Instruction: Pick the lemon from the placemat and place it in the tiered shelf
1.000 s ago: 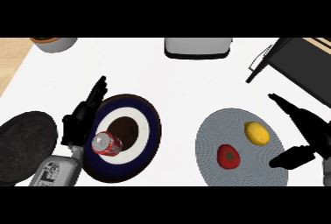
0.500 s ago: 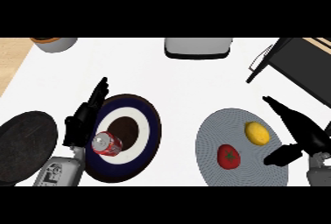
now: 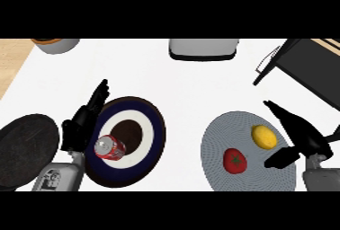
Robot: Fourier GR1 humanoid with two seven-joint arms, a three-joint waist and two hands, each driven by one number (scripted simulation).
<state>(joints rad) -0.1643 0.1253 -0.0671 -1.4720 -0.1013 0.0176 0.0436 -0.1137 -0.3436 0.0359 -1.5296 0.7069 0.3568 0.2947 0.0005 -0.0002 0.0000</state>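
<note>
White bench (image 3: pixel 199 94): the largest surface, carrying everything else in the head view.
Tiered shelf (image 3: pixel 305 67): dark frame at the upper right corner, only partly in view; it stands beyond the placemat, well apart from the lemon.
Dark round mat (image 3: pixel 23 148): lies at the left edge, beside the plate.
Plate (image 3: pixel 149 134): navy rim, white ring, dark centre; a red can (image 3: pixel 109 147) stands upright on the plate's left part.
Placemat (image 3: pixel 225 134): grey, round, woven-looking, at the lower right.
Grey appliance (image 3: pixel 203 48): sits at the top centre, cut by the view's edge.
Bowl (image 3: pixel 56 44): at the top left, partly out of view.
Right hand (image 3: pixel 299 134): black, spread open, fingers straight and pointing up the view, thumb out toward the placemat; it sits just beside the lemon on its right and holds nothing.
Left hand (image 3: pixel 83 123): open, fingers up, resting at the plate's left rim by the can.
Lemon (image 3: pixel 264 136): yellow, oval, on the placemat's upper right part, free of both hands.
Tomato (image 3: pixel 234 161): red, on the placemat just below and left of the lemon, apart from it.
Handling: the lemon is likely light, stiff-skinned and smooth, so it may roll; 1 sensible hold is across its narrow middle, thumb on one side and fingers on the other.
</note>
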